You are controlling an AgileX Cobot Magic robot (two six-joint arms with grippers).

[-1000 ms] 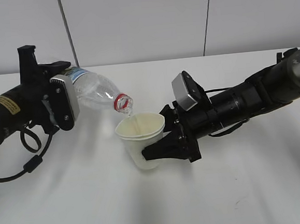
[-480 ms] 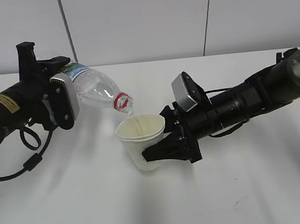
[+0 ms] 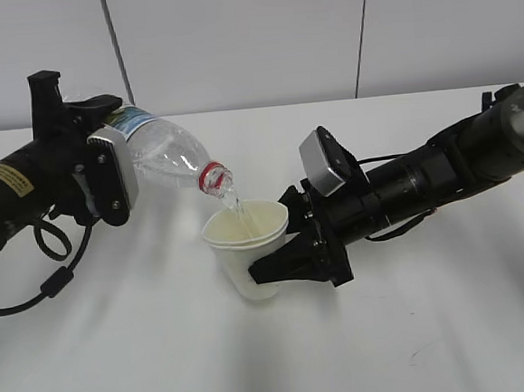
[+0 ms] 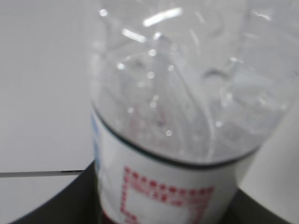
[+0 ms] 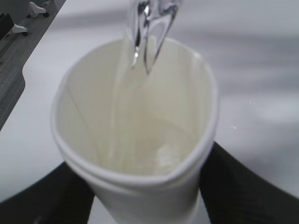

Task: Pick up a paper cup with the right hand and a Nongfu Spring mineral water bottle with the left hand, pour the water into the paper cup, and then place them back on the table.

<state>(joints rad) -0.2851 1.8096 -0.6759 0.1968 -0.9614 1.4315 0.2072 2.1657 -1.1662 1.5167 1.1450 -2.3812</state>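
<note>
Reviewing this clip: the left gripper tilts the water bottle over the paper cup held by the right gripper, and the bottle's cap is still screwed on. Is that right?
Not quite. The bottle is uncapped: the exterior view shows its open mouth with only the red neck ring, and water running into the paper cup. The right wrist view shows the stream entering too. The rest holds: the left gripper tilts the bottle, and the right gripper holds the cup.

Pretty bright, even light all round, soft shadows on the desk. Both wrist views are blurry, with glare spots on the bottle.
</note>
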